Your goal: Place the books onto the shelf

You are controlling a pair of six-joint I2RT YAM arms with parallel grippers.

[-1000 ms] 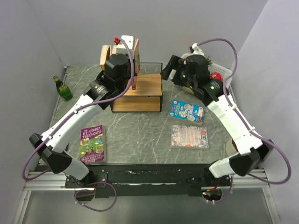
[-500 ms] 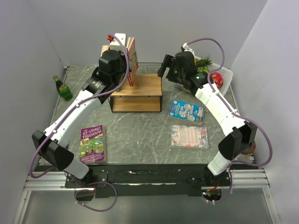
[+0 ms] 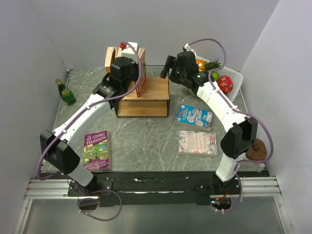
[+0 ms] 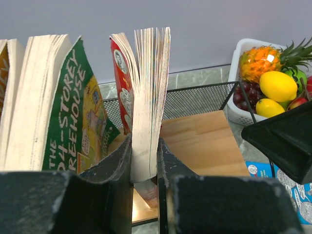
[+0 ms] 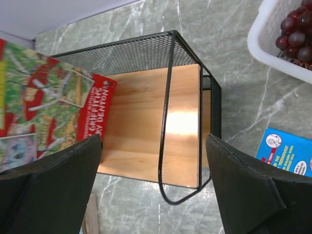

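Observation:
My left gripper [image 4: 145,165] is shut on a red-covered book [image 4: 146,92], holding it upright, pages fanned, over the shelf's top wooden board [image 4: 204,144]. From above, that gripper [image 3: 136,82] and book [image 3: 142,73] are at the shelf's [image 3: 151,100] left part. Left of it a green Treehouse book [image 4: 68,107] stands upright. My right gripper [image 5: 152,144] is open above the shelf's right wire end [image 5: 168,122], nothing between its fingers. Flat on the table lie a purple book [image 3: 96,148], a blue book [image 3: 194,115] and a pale pink patterned book [image 3: 197,143].
A white basket [image 3: 233,75] of fruit stands at the back right, close behind my right arm. A green bottle [image 3: 65,92] stands at the far left by the wall. A brown object [image 3: 256,150] lies at the right table edge.
My right gripper has swung left from near the fruit basket to the shelf's right end. My left gripper has brought the red book down and slightly right towards the top board.

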